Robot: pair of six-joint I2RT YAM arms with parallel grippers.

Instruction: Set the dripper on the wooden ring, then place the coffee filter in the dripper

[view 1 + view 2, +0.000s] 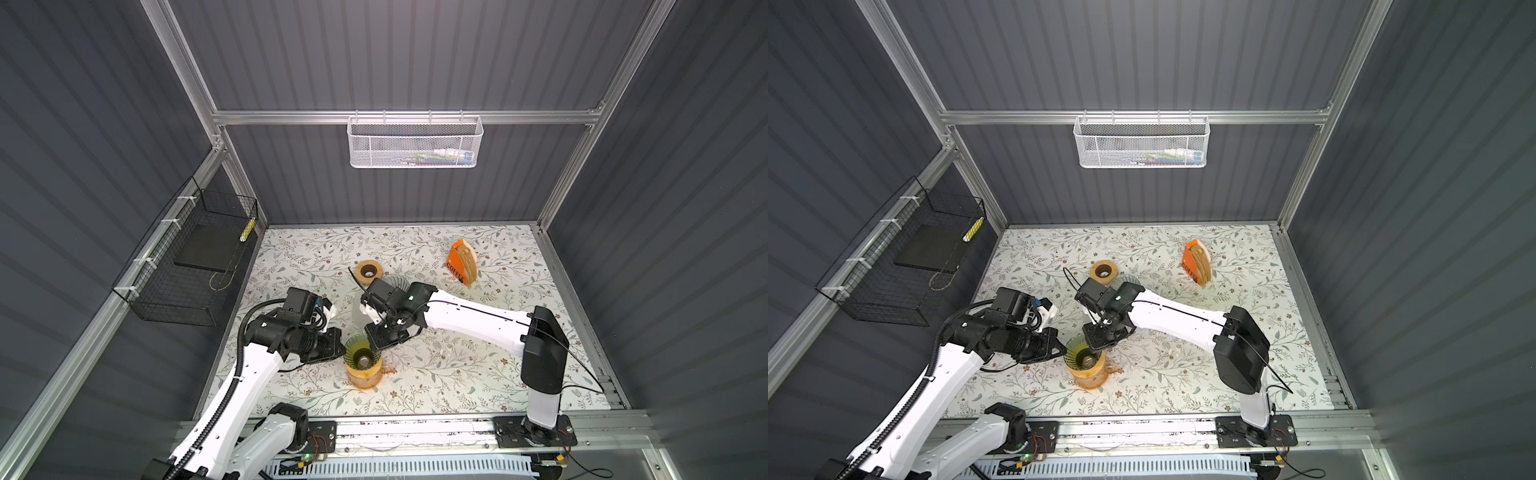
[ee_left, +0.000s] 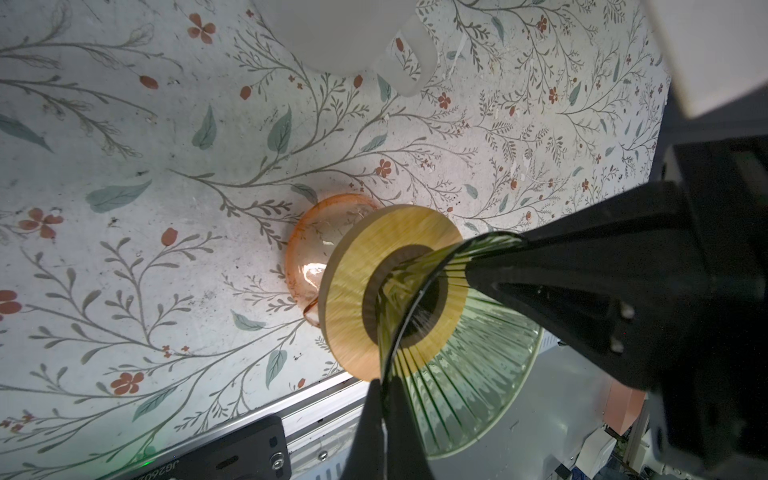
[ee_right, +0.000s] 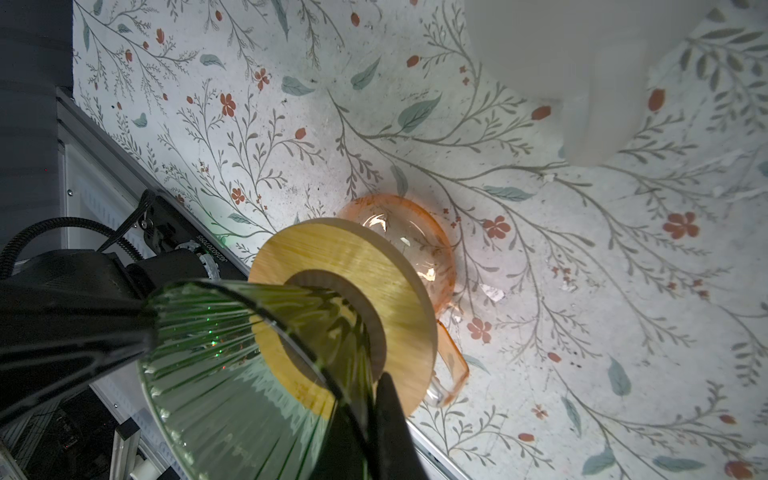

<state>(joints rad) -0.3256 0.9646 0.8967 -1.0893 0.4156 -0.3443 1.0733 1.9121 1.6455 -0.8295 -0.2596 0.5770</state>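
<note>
Coffee filter (image 1: 470, 262): brown paper stack standing in an orange holder (image 1: 454, 261), well apart from both sets of jaws, out beyond the right forearm. No sheet drawn out, none in either grip.

Dripper (image 1: 360, 352): green ribbed glass cone, seated in a wooden collar (image 2: 353, 270) on the orange carafe (image 3: 409, 239). Bowl is bare; collar and drain hole show straight through the glass, no paper inside.

Left gripper (image 2: 384, 390): jaws pinched together on the dripper's thin rim. Right gripper (image 3: 376, 399): jaws likewise clamped on the rim, further round it. Each wrist view shows glass between the fingers.

White jug (image 2: 332, 37): near, on the far side of the carafe from the jaws.

Judgement: dripper looks seated and steadied; the filter part is not yet begun. Left to do: free one gripper, fetch a filter, set it into the cone.
</note>
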